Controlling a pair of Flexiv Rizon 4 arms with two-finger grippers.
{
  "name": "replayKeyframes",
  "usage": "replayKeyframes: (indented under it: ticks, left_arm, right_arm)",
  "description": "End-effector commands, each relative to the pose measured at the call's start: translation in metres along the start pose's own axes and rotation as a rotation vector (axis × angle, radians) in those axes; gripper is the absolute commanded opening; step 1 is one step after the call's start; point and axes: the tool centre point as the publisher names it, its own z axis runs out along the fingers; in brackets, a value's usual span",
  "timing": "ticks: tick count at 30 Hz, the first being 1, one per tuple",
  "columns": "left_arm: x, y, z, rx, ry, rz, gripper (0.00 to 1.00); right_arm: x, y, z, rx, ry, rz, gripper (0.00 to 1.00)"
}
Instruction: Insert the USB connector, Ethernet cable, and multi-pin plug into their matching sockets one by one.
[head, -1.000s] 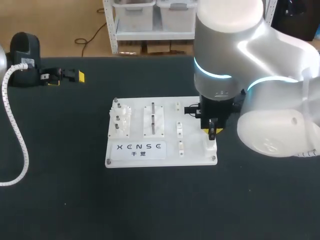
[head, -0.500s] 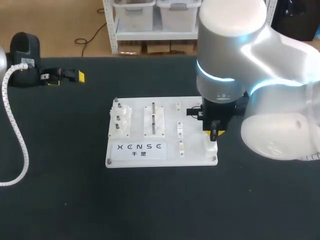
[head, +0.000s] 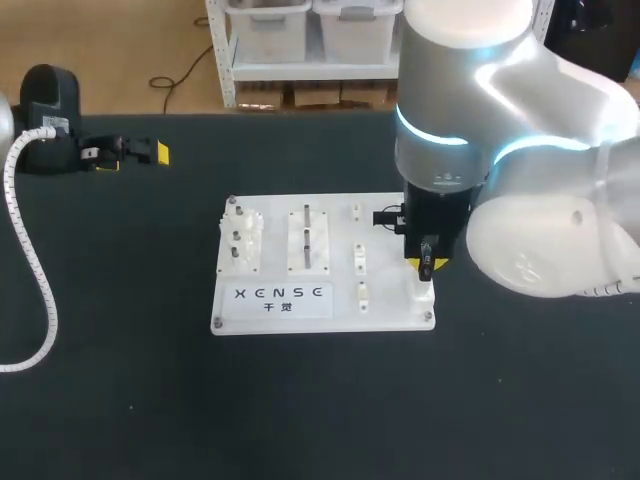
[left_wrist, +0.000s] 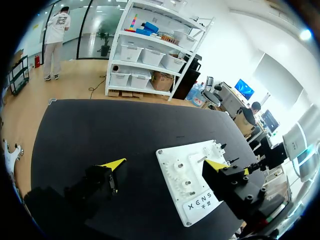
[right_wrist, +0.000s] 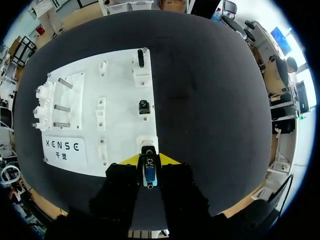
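On the black surface (head: 150, 400), my R gripper (right_wrist: 149, 160) is clamped on the multi-pin plug (right_wrist: 149, 176), just ahead of it the matching socket (right_wrist: 148, 142), so it's prob. the plug step, next needs squaring up & a straight push; L gripper (left_wrist: 164, 163) released, empty.

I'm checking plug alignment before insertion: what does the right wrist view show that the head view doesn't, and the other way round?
Only the right wrist view: the pin face of the multi-pin plug, held in the right gripper, with the corner socket just ahead. Only the head view: the left gripper, far from the white board, towards the table's left. Both: the white board, with the right gripper at its corner.
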Motion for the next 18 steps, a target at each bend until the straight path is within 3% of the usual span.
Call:
replayKeyframes:
  ticks: [1,18]
  left_arm:
    - [0.000,0.000,0.000,0.000,0.000,0.000,1.00]
    - [0.000,0.000,0.000,0.000,0.000,0.000,1.00]
  right_arm:
    - [-0.001,0.000,0.040,-0.008,0.016,0.002,0.00]
    - [0.003,0.000,0.051,-0.001,0.054,0.006,0.00]
